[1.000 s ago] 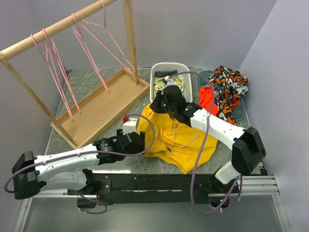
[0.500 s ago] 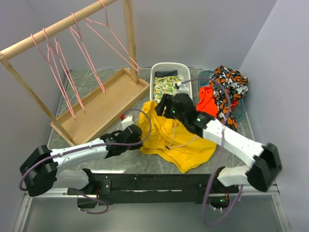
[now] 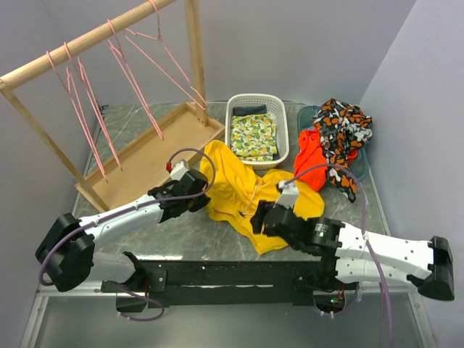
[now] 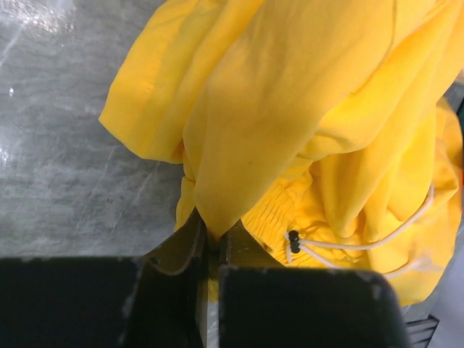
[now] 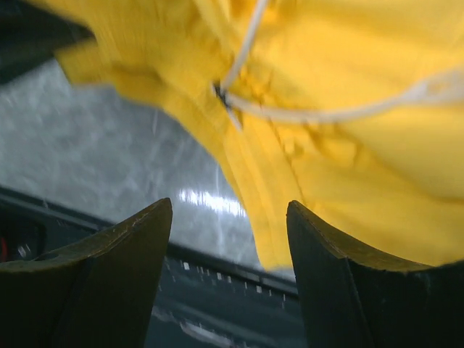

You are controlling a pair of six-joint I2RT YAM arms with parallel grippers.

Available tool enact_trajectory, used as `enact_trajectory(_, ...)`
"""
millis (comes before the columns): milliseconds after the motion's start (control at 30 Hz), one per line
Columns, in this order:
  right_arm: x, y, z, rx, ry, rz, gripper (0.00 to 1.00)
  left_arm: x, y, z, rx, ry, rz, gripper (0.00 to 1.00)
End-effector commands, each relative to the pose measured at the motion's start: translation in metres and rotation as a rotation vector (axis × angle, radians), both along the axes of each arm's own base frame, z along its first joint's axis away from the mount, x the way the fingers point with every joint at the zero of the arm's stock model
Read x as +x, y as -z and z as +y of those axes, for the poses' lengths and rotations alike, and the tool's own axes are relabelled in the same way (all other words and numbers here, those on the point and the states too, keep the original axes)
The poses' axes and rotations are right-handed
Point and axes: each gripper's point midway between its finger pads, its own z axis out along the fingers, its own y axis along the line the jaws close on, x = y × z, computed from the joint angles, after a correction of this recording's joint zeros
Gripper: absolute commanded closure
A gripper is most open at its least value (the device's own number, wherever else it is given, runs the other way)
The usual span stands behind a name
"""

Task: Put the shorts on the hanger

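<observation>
The yellow shorts (image 3: 239, 185) lie crumpled on the marble table in front of the basket. My left gripper (image 3: 204, 198) is at their left edge, shut on a fold of the yellow fabric (image 4: 215, 233); the gathered waistband and the white drawstring (image 4: 348, 243) show just to the right of it. My right gripper (image 3: 256, 217) is at the near edge of the shorts (image 5: 348, 130), open, with the edge of the shorts and table between its fingertips (image 5: 228, 210). Several pink wire hangers (image 3: 144, 106) hang from the wooden rail at the back left.
The wooden rack's base tray (image 3: 145, 163) and its upright post (image 3: 194, 51) stand at the left. Behind the shorts sits a white basket (image 3: 233, 119) holding a patterned cloth. An orange-red cloth (image 3: 312, 156) and a black-white-orange cloth (image 3: 344, 127) lie at the right.
My left gripper has shut on the shorts' left edge and moved towards the rack. My right gripper has opened, let go of the shorts and drawn back to their near edge.
</observation>
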Motion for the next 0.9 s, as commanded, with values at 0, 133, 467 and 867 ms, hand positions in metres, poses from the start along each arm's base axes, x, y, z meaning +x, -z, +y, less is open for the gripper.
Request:
enact_trajectory(0, -0.025, 0.024, -0.02, -0.1, 0.119, 0.05, 0.27, 0.015, -0.015, -0.001, -0.041, -0.062, -0.035, 0.99)
enact_trajectory(133, -0.051, 0.048, -0.019, -0.223, 0.069, 0.087, 0.26, 0.01, -0.009, 0.002, -0.036, -0.065, -0.021, 0.99)
enact_trajectory(467, -0.055, 0.084, 0.003, -0.281, 0.034, 0.089, 0.29, 0.007, -0.018, 0.013, -0.007, -0.055, -0.056, 0.99)
enact_trajectory(867, -0.028, 0.098, -0.01, -0.403, 0.096, 0.051, 0.44, -0.003, -0.04, 0.026, 0.009, -0.016, -0.102, 0.99)
